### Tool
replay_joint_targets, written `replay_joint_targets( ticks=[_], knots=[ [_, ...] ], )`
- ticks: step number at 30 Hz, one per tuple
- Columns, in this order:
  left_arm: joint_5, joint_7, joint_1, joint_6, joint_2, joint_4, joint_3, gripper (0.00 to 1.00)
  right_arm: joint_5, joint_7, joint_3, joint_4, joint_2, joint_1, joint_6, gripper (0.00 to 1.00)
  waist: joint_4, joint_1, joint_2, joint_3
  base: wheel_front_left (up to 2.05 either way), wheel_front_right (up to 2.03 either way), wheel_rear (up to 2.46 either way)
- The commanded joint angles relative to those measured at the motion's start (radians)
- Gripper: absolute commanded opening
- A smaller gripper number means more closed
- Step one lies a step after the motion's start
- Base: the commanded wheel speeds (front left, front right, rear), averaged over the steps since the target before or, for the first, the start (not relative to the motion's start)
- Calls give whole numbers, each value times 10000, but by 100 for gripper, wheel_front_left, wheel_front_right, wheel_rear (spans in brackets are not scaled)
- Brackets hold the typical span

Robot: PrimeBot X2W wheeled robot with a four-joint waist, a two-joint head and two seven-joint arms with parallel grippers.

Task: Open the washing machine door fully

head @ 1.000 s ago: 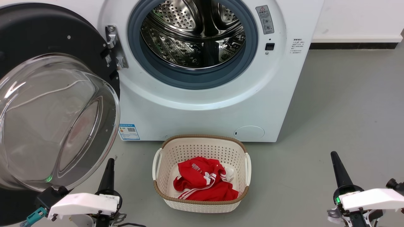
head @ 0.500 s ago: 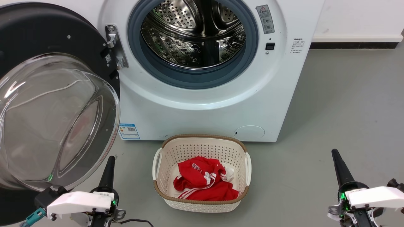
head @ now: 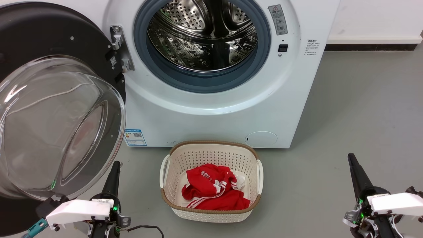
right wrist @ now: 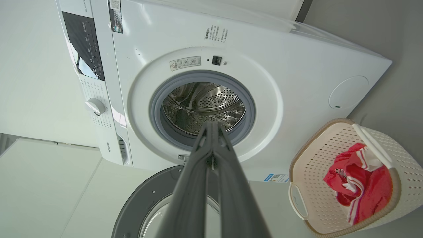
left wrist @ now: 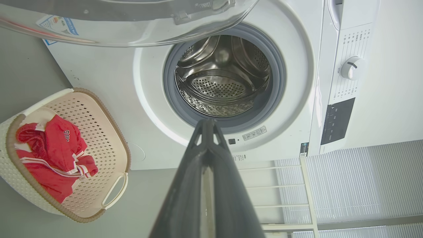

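Washing machine door (head: 62, 125) open, beside left fingers (head: 113, 177) (pressed together).

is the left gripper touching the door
Apart. In the left wrist view the shut left gripper ends in front of the drum, and the whole drum opening lies between its tips and the door at that view's top.

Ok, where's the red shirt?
Low in the middle of the head view, the red shirt lies in the basket, on the floor just in front of the washing machine.
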Motion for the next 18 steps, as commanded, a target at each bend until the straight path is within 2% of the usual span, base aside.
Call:
replay_joint_targets(
  ticks=[1,18],
  knots=[
    [-252,81,-180,-56,-7,-1,32,0,275,78,-36,-2,-24,-184,1,0,1,-1,0,2,0,0,0],
    [-1816,452,-293,-188,-43,152,180,0,1749,428,-179,170,18,-364,1,0,9,-1,0,25,0,0,0]
  ],
)
